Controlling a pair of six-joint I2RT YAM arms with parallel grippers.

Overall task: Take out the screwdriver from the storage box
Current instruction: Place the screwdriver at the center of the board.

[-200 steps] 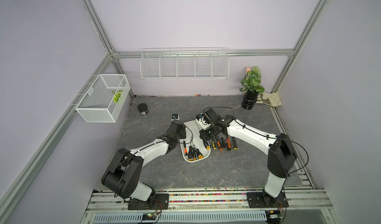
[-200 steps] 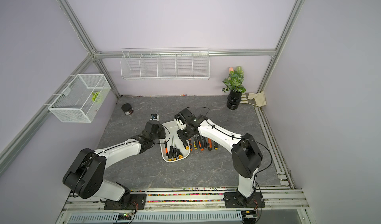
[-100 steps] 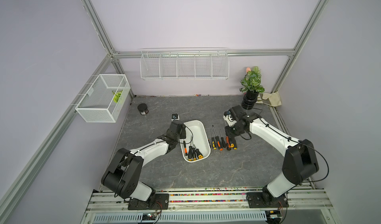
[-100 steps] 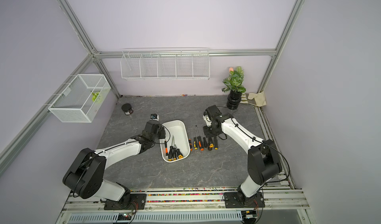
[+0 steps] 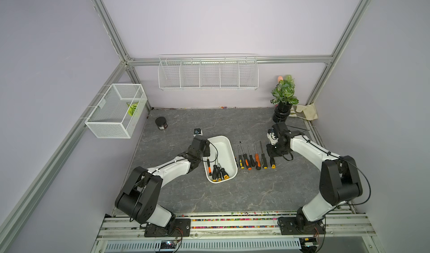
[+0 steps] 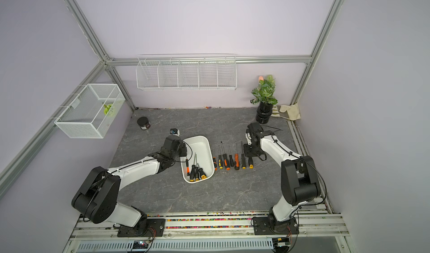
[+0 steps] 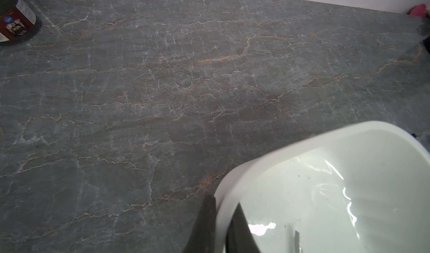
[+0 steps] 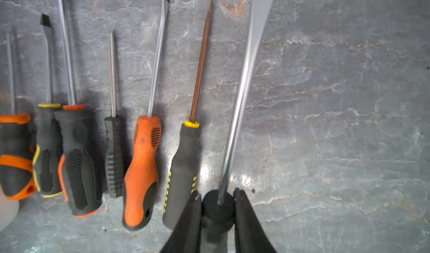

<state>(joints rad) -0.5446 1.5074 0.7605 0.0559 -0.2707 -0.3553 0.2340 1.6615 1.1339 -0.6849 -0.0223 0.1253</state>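
Centrally, storage box point(image 5: 222, 147) holding several screwdrivers point(image 5: 218, 171), mesh basket point(image 5: 109, 124) holding green leaf point(image 5: 132, 108)

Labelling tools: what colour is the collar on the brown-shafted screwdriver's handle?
Yellow: the collar of the brown-shafted screwdriver, clearest in the right wrist view.

storage box point(image 5: 221, 147): shallow white tub, rounded corners, flat on table point(image 5: 186, 124), rim pinched by left gripper point(image 7: 224, 201). 4 boxed screwdrivers point(image 5: 218, 173) bunched at near end. 6 loose screwdrivers point(image 5: 252, 160) in row beside box. 7th screwdriver point(image 8: 235, 114): black handle, flat tip, clamped in right gripper point(image 8: 217, 192) at row's outer end.
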